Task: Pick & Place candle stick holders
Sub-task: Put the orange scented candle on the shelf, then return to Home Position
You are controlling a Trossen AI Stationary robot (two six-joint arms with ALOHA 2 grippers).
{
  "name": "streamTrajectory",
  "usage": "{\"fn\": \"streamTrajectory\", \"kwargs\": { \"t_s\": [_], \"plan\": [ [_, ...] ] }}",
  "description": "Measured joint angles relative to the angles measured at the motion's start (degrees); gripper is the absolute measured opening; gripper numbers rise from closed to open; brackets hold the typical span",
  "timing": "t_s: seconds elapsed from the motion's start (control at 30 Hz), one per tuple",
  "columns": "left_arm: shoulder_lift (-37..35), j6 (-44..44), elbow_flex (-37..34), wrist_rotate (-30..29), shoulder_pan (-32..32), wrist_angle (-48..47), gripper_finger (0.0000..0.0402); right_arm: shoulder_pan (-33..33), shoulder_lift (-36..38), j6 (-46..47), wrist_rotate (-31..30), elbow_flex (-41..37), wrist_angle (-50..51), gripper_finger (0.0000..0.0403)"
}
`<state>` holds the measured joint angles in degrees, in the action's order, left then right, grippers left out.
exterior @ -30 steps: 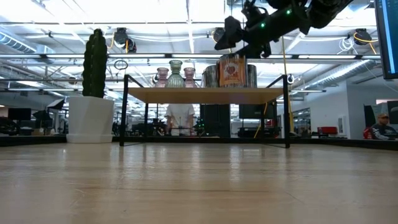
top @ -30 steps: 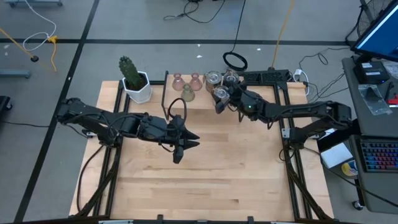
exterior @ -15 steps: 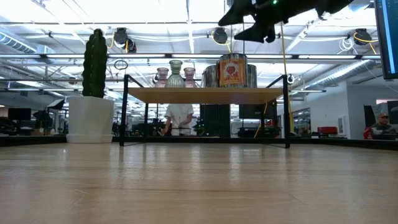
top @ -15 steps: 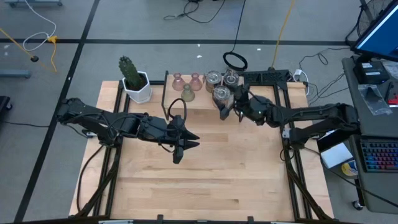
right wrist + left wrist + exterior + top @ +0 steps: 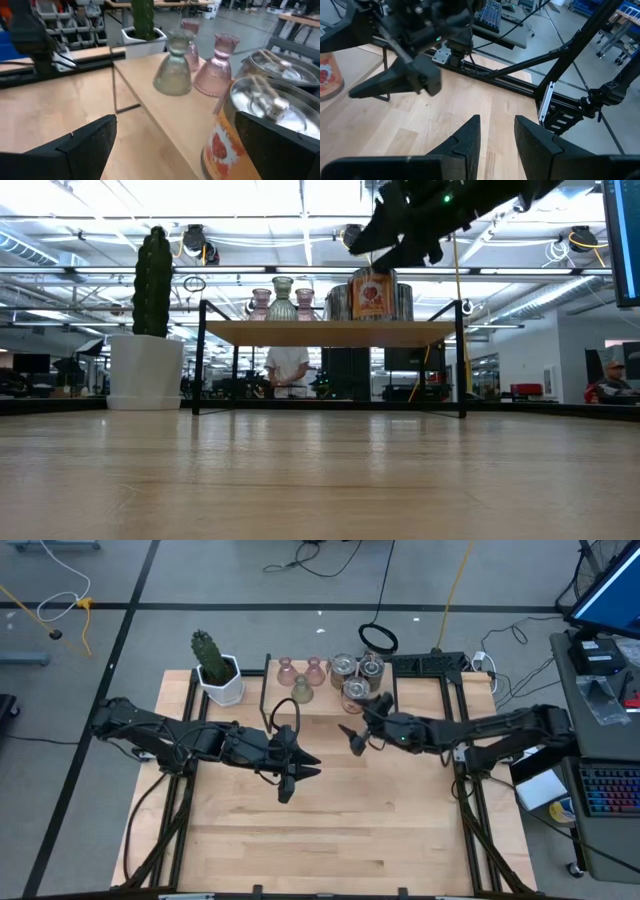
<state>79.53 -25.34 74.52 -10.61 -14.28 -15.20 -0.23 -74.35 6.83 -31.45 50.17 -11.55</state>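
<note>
Several candle stick holders stand on a small raised wooden shelf (image 5: pixel 330 332) at the table's far edge. They are two pink glass ones (image 5: pixel 215 67) (image 5: pixel 190 30) and an olive-green one (image 5: pixel 172 70), beside silvery lidded canisters and an orange-copper one (image 5: pixel 235 145). My right gripper (image 5: pixel 354 737) (image 5: pixel 175 120) hangs open in the air on the near side of the shelf, facing the holders and touching none. My left gripper (image 5: pixel 300 772) (image 5: pixel 497 122) waits open over the table's middle, with nothing between its fingers.
A white pot with a green cactus (image 5: pixel 218 675) stands on the table left of the shelf. Black frame rails (image 5: pixel 465 770) run along the table's left and right sides. The bare wooden tabletop (image 5: pixel 330 830) stretches toward the near edge.
My right gripper has drawn back from above the canisters toward the table's near edge and stayed open. The holders have kept their places on the shelf.
</note>
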Motion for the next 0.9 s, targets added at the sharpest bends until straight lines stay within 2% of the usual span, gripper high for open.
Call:
{"fn": "streamTrajectory", "kwargs": {
  "t_s": [0.33, 0.5, 0.57, 0.73, 0.9],
  "plan": [
    [0.0, 0.7, 0.0, 0.0, -0.3, 0.0, 0.012, -1.3, -0.7, 0.1, 0.3, 0.0, 0.0, 0.0396],
    [0.0, 0.8, 0.0, 0.0, -0.3, -0.1, 0.012, 1.0, -0.7, 3.5, 6.0, 0.0, -0.5, 0.0396],
    [0.0, 0.9, 0.0, 0.0, -0.3, -0.6, 0.012, 2.4, -0.4, 4.3, 6.3, 0.0, -0.1, 0.0396],
    [-0.6, -0.9, 0.0, 1.2, -0.4, -5.3, 0.012, 4.1, 4.3, 4.5, 6.1, 0.0, 2.7, 0.0396],
    [-0.8, -0.9, 0.0, 3.2, -0.3, -12.4, 0.012, 4.1, 13.2, -0.2, 6.2, 0.0, 13.0, 0.0396]
  ]
}}
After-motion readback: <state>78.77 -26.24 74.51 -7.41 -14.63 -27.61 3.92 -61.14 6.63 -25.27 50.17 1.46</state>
